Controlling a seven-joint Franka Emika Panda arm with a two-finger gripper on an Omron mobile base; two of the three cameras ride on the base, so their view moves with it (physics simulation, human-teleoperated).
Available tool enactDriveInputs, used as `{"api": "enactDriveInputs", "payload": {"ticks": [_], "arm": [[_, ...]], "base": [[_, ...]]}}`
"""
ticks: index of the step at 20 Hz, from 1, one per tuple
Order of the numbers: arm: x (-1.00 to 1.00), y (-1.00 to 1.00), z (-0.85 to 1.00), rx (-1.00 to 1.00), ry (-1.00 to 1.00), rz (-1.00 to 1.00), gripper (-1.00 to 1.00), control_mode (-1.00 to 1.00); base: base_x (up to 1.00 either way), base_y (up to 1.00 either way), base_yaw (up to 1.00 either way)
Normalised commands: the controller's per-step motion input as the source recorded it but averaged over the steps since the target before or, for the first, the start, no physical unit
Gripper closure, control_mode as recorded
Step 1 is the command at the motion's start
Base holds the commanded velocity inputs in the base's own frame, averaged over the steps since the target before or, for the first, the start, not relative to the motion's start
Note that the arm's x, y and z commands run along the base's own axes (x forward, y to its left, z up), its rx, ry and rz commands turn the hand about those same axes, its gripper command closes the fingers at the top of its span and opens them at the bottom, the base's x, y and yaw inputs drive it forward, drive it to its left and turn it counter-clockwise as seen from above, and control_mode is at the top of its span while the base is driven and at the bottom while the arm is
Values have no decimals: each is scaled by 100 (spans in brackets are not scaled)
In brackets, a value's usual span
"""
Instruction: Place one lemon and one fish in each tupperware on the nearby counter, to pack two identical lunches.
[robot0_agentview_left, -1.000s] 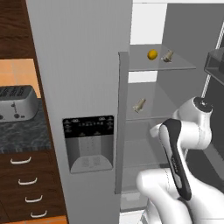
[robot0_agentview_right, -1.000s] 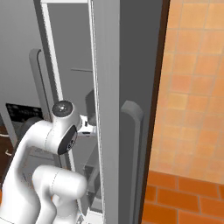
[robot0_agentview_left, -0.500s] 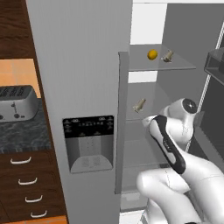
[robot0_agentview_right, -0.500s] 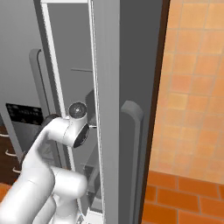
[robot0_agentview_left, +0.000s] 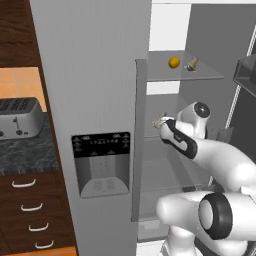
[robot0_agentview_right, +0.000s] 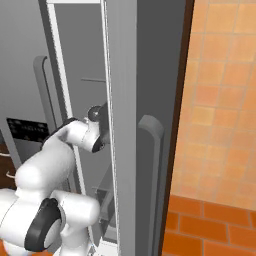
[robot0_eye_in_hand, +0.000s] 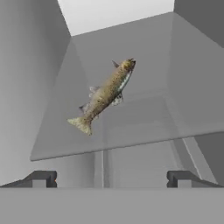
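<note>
Early stage: your gripper (robot0_eye_in_hand: 111, 178), jaws fully spread and empty, faces a fish (robot0_eye_in_hand: 103, 95) on the fridge shelf (robot0_eye_in_hand: 144, 127); a lemon (robot0_agentview_left: 174, 62) waits above, nothing packed.

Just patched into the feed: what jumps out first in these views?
The open fridge: the white arm reaches in toward a fish lying diagonally on the middle glass shelf, with the open tool in front of it, not touching. On the shelf above sit a lemon and a second fish, side by side.

Arm (robot0_agentview_left: 186, 142) reached into fridge toward middle-shelf fish (robot0_eye_in_hand: 104, 95).
</note>
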Motion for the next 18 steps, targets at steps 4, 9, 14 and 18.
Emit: {"api": "enactDriveInputs", "payload": {"ticks": [4,9,14,18], "arm": [[44,-67,-26,1,0,-15,-100,-100],[90,-15,-12,8,0,-3,-100,-100],[92,-1,-13,12,0,0,-100,-100],[91,0,-23,4,9,0,-100,-100]], "base": [[0,0,0],[0,0,0],[0,0,0],[0,0,0]]}}
